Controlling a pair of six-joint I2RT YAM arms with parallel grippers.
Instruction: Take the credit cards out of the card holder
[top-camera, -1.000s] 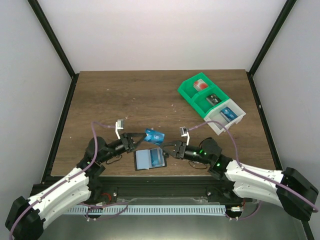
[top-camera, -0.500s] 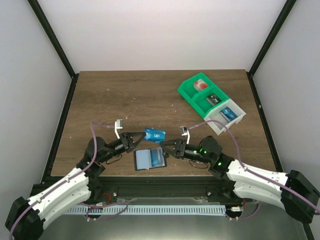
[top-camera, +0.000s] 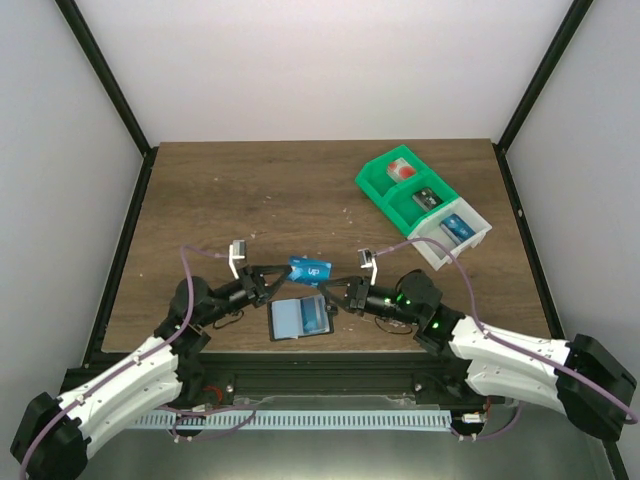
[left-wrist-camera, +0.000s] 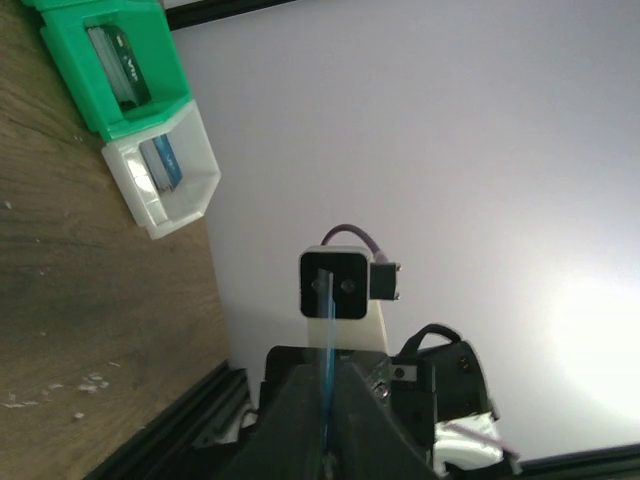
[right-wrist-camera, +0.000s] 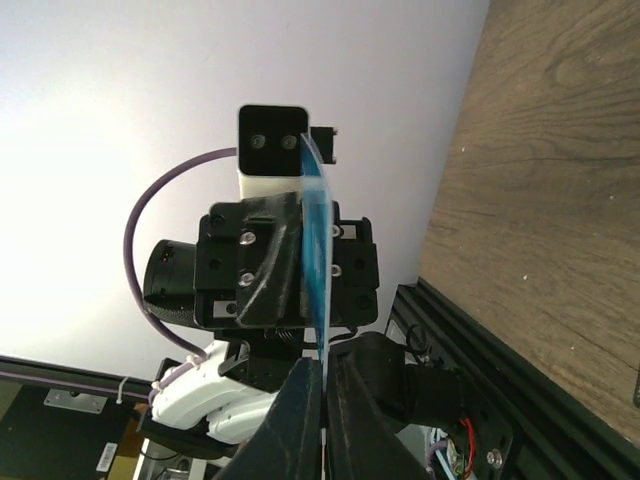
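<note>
White walls (top-camera: 320, 70) and black frame posts (top-camera: 100, 75) enclose the station, and a brown wood-grain table (top-camera: 250, 190) fills its floor. My white-and-black left arm (top-camera: 130, 375) and right arm (top-camera: 500, 360) reach inward from the near edge, meeting just ahead of the table's front middle. A green-and-white plastic compartment bin (top-camera: 388, 205) sits at the far right of the table, well apart from both claws. Its far green cell holds a red-and-white item, the middle cell a dark item, and the white end cell a blue item. The pale blue-grey bifold card holder (top-camera: 298, 319) with black edging lies flat and open on the wood near the front edge, between my two wrists. I cannot tell whether anything remains in its pockets. One bright blue thin rectangular credit card (top-camera: 311, 269) is raised off the table, just beyond the card holder and clear of it. My left claw (top-camera: 281, 277) is closed down to a narrow slit on the card's left end. My right claw (top-camera: 337, 291) pinches the opposite end, its jaws likewise nearly together. Both wrist views show the card edge-on, running from between my own fingers toward the facing claw.
</note>
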